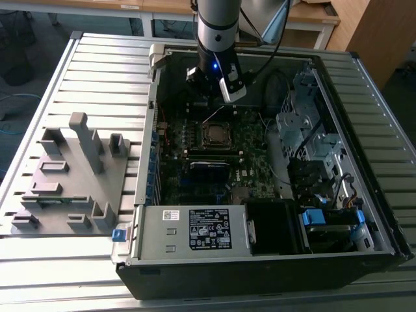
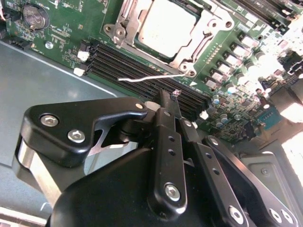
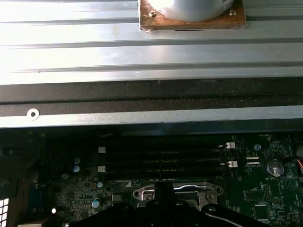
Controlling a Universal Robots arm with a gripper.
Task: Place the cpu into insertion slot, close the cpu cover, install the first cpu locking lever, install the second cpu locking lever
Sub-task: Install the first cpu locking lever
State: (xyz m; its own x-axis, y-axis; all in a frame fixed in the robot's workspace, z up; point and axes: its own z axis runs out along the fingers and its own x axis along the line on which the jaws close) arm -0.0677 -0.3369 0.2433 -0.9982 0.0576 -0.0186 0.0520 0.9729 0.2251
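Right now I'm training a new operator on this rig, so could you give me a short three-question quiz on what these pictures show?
1. True or false: the cpu sits in the insertion slot, with the cpu cover lying over its edges.
2. The gripper has its jaws: A) wide open, B) shut, C) clamped on a memory stick.
3. Fill in: in the exterior view, the grey fixture block lies to the exterior view's ____ of the computer case.
Key: 1 true; 2 B; 3 left.
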